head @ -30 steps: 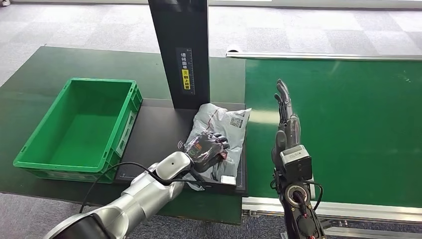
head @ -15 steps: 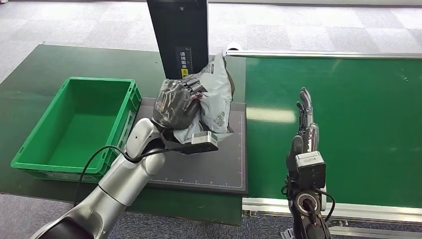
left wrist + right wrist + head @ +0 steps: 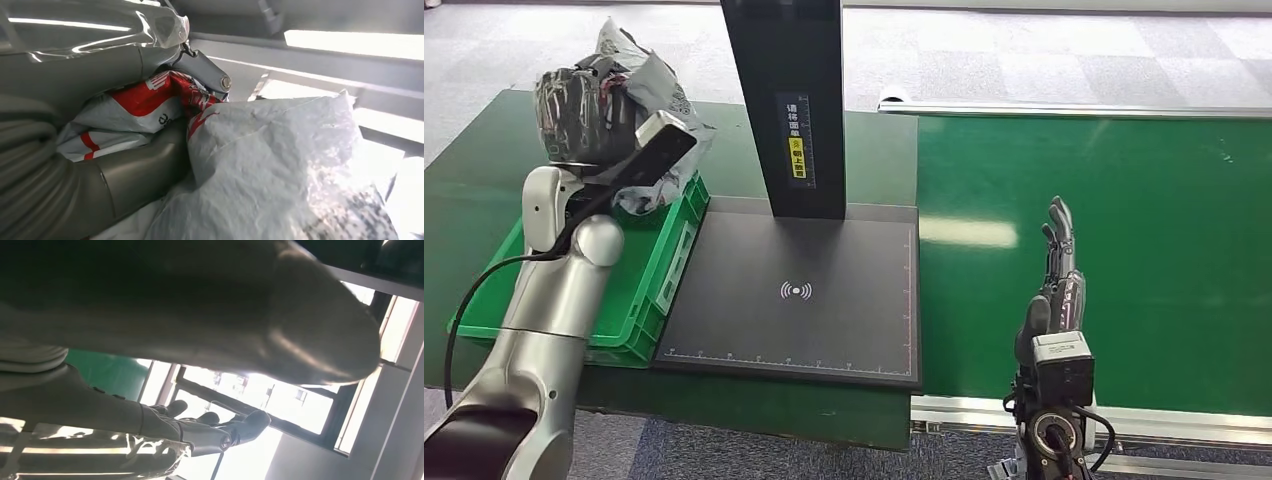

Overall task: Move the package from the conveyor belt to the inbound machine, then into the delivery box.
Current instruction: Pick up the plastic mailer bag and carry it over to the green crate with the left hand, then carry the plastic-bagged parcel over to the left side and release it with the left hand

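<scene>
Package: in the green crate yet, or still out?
Out. The left robot hand grips the crumpled grey package in the air above the far end of the green crate, not resting inside it.

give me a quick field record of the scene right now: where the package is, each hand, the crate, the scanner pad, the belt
package: grey plastic mailer, held up in the air above the far end of the crate
left hand: raised, grips the package
right hand: holds nothing, fingers straight, over the near edge of the belt
crate: green, open top, left of the pad
scanner pad: black, nothing on it, dark post at its far edge
belt: green, no package on it
</scene>
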Controlling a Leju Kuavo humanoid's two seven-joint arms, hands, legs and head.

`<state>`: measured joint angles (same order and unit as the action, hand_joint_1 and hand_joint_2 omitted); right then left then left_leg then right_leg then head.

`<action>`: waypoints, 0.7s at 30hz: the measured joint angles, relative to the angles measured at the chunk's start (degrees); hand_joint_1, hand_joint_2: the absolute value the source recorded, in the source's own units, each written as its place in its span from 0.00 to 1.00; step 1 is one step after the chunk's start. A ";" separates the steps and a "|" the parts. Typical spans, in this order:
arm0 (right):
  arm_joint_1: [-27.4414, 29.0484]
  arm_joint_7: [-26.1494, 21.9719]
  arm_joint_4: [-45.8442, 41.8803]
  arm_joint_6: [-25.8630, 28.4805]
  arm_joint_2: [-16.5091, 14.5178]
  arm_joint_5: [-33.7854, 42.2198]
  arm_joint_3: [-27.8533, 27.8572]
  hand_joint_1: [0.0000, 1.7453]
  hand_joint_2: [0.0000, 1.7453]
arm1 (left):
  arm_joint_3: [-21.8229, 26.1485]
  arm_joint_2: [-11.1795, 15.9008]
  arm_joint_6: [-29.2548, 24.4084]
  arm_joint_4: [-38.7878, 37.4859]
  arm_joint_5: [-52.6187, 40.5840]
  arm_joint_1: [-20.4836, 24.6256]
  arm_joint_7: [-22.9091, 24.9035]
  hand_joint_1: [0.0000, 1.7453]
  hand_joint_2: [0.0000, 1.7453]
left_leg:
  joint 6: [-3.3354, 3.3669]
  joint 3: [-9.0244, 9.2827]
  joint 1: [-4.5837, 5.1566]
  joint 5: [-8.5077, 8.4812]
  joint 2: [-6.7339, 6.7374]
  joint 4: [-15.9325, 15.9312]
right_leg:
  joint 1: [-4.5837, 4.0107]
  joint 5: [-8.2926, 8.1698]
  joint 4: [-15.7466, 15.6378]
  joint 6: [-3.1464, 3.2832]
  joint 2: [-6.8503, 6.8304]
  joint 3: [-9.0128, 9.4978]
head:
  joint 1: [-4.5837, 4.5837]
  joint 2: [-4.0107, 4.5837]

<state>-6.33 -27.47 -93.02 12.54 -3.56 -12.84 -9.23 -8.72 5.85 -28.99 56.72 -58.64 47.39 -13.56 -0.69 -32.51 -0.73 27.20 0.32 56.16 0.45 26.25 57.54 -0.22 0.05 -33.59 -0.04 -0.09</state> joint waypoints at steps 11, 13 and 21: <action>-0.01 0.11 -0.01 -0.20 0.02 0.83 0.05 0.00 0.00 | 5.03 4.52 -2.26 -18.28 -1.67 5.09 -1.07 0.25 1.00 | 0.00 -0.19 0.01 0.02 -0.01 0.00 | 0.00 0.02 0.01 -0.01 0.00 -0.17 | 0.01 0.00; -0.05 0.09 0.01 -0.43 0.03 1.15 0.05 0.00 0.00 | 5.20 5.14 -1.98 -19.73 -2.23 5.17 -0.87 0.00 1.00 | -0.01 -0.20 0.01 0.02 0.01 0.00 | 0.01 0.02 0.01 -0.01 0.01 -0.17 | 0.01 0.00; -1.13 -0.02 0.87 -0.67 0.11 1.86 -0.11 0.00 0.00 | 3.69 8.61 -0.55 -26.09 -17.81 4.97 13.80 0.00 1.00 | -0.01 -0.19 -0.01 0.02 0.01 -0.01 | -0.02 0.02 0.01 0.00 0.01 -0.20 | 0.01 0.00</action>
<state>-7.46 -27.50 -92.15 11.87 -3.45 -10.97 -9.34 -5.03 14.46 -29.54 30.63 -76.45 52.36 0.24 -0.70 -32.70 -0.75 27.22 0.32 56.15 0.43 26.27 57.55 -0.22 0.06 -33.79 -0.03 -0.09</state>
